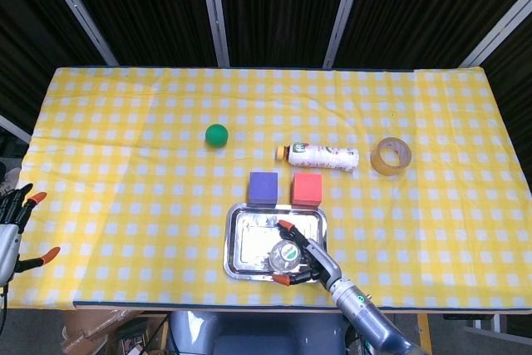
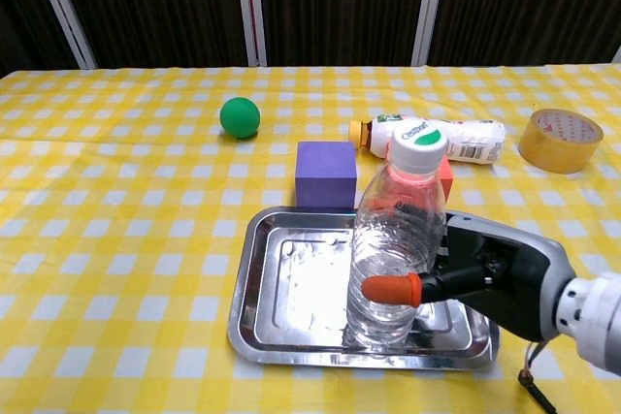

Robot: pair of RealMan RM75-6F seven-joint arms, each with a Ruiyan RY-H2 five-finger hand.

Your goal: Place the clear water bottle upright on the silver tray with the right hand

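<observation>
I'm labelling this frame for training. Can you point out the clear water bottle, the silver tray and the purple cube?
clear water bottle (image 2: 393, 249): chest view, transparent body.
silver tray (image 2: 286, 283): chest view, bare floor left of bottle.
purple cube (image 2: 326, 176): chest view, front face.
</observation>
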